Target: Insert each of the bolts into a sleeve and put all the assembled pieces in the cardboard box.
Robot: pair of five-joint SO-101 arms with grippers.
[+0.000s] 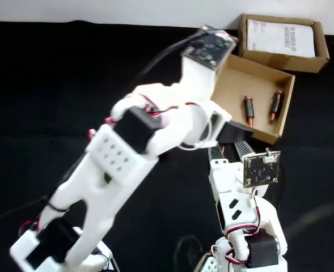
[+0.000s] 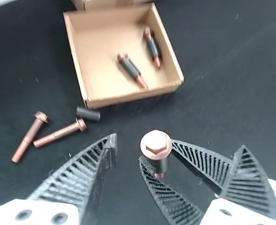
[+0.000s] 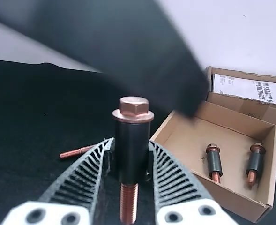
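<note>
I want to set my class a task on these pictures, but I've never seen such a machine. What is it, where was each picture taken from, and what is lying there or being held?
These are two small robot arms side by side, each ending in a two-fingered gripper. One picture looks down from a fixed camera over the table; the other two come from a camera on each arm's wrist. The right gripper is shut on a black sleeve with a copper bolt through it, held upright. The left gripper is open, close by that piece. On the black table lie two loose bolts, a spare sleeve and a cardboard box holding two finished pieces.
</note>
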